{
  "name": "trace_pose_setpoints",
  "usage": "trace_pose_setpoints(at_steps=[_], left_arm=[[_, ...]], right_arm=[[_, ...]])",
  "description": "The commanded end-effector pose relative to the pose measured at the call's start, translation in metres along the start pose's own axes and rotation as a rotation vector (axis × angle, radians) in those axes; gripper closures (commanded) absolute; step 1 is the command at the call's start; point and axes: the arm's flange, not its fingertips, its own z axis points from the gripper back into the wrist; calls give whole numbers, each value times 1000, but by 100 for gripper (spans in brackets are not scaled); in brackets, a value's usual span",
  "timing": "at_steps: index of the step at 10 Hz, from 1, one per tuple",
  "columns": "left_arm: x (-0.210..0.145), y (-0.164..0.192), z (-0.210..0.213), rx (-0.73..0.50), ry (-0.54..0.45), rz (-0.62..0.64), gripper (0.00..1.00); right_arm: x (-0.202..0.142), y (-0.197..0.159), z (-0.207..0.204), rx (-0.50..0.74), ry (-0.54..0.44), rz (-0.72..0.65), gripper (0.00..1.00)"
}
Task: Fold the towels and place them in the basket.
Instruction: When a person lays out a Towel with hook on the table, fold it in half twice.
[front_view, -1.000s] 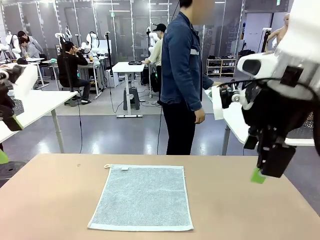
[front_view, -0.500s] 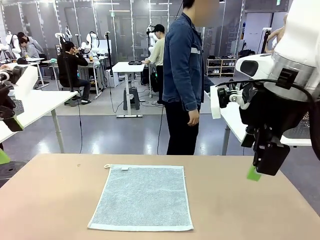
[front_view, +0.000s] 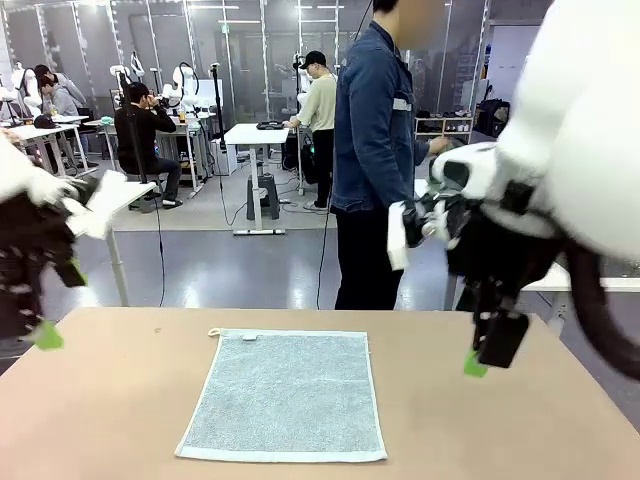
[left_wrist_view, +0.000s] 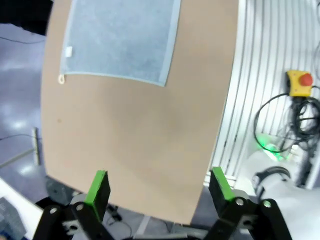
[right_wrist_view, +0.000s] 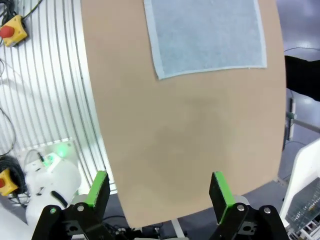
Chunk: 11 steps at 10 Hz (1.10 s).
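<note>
One pale blue-grey towel (front_view: 285, 395) lies flat and unfolded on the tan table (front_view: 120, 400), a little left of the middle. My left gripper (front_view: 58, 305) hangs open above the table's left edge. In its wrist view the left gripper (left_wrist_view: 159, 186) has its green pads wide apart over bare table, with the towel (left_wrist_view: 120, 37) farther off. My right gripper (front_view: 485, 355) hovers open above the table's right side, right of the towel. In the right wrist view the right gripper (right_wrist_view: 158, 189) holds nothing, and the towel (right_wrist_view: 207, 35) lies well ahead. The basket is partly in view at the right edge of the right wrist view.
A person in a denim jacket (front_view: 375, 150) stands just beyond the table's far edge. Yellow emergency-stop boxes (left_wrist_view: 299, 82) (right_wrist_view: 12, 27) and cables lie on the ribbed base below the table's near edge (right_wrist_view: 100, 150). Bare tabletop surrounds the towel.
Both arms have swung inward. The right gripper moved left towards the towel, and the left gripper came in over the table's left edge. The towel has not moved.
</note>
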Motion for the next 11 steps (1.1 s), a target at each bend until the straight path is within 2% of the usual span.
trace_pose_setpoints(at_steps=[1, 3, 5, 7, 11], left_arm=[[25, 8, -36, -17, -6, -65, 0], [34, 8, -80, -46, -30, -99, 0], [35, 3, -123, -91, -71, -109, 0], [36, 7, -167, -142, -68, -105, 0], [37, 27, -225, -203, -43, -80, 0]], right_arm=[[23, -6, -37, 7, 34, 23, 0], [38, -8, -79, 86, -5, 71, 0], [44, -5, -115, 113, 5, 68, 0], [54, -3, -147, 156, -4, 120, 0], [62, -10, -194, 157, 9, 144, 0]])
